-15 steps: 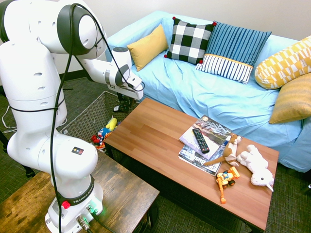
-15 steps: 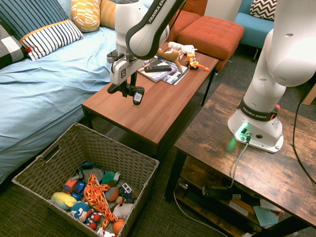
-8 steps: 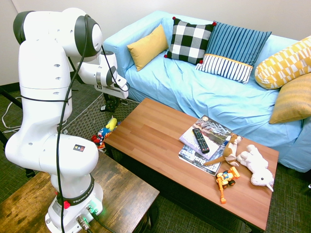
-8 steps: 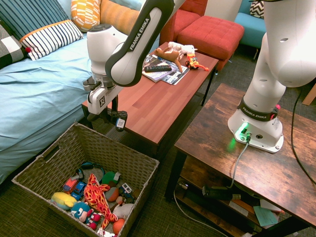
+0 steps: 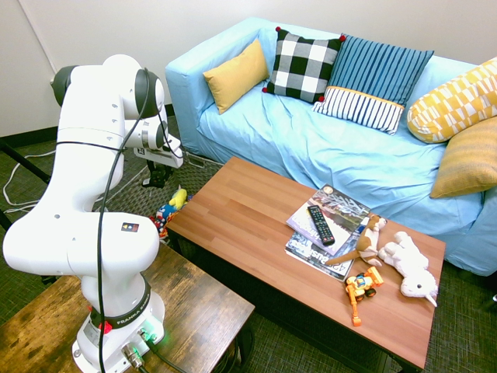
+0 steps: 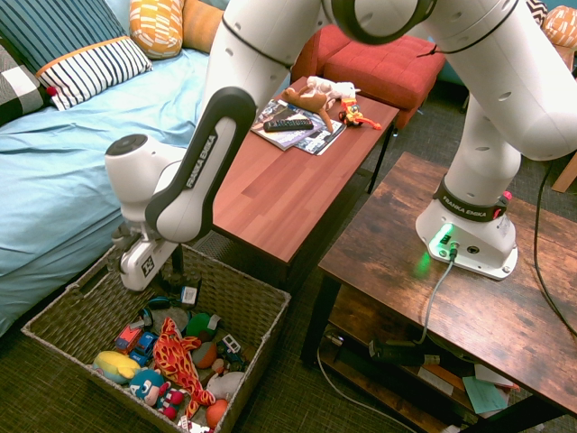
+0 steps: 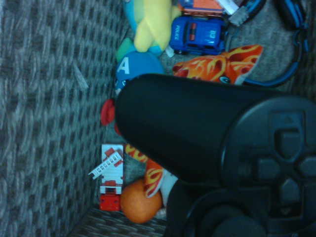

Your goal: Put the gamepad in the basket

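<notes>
The black gamepad (image 6: 188, 295) hangs just inside the grey woven basket (image 6: 257, 305), near its far side and above the toys. My gripper (image 6: 177, 287) is shut on it. In the wrist view the gamepad (image 7: 207, 148) fills the lower right, one rounded handle and the button cross showing, with the basket wall (image 7: 44, 123) and toys behind it. In the first exterior view the gripper (image 5: 158, 176) is a small dark shape left of the coffee table, and the arm hides most of the basket.
Several toys (image 6: 171, 356) lie in the basket, including a flame-patterned plush, cars and headphones. The coffee table (image 6: 279, 194) stands right beside it, holding a remote (image 5: 320, 224), magazines and plush toys. The blue sofa (image 5: 326, 148) is behind, and a dark wooden table (image 6: 451, 298) bears the arm.
The arm has swung from over the coffee table's end across to the basket and down, carrying the gamepad. The gamepad now hangs within the basket's rim.
</notes>
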You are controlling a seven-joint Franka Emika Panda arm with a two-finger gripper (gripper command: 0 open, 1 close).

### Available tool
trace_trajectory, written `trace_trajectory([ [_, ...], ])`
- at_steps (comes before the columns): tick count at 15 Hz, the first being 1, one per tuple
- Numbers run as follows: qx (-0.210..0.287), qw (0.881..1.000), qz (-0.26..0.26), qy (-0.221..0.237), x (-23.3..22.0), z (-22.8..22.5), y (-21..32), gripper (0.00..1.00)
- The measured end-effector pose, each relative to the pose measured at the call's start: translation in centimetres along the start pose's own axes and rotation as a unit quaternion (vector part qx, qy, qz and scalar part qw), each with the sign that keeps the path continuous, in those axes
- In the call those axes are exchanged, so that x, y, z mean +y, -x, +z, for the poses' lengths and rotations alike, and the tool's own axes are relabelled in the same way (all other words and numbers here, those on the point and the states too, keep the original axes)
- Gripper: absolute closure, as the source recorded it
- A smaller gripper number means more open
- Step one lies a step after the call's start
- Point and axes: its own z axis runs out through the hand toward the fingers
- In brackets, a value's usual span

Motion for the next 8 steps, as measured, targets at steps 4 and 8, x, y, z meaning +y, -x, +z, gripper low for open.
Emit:
trace_trajectory([
  [4,-0.020,0.999,-0.007,0.036,-1.1,6.5,1.0,1.00],
  [8,-0.032,0.998,-0.007,0.057,-2.0,8.7,0.8,0.00],
])
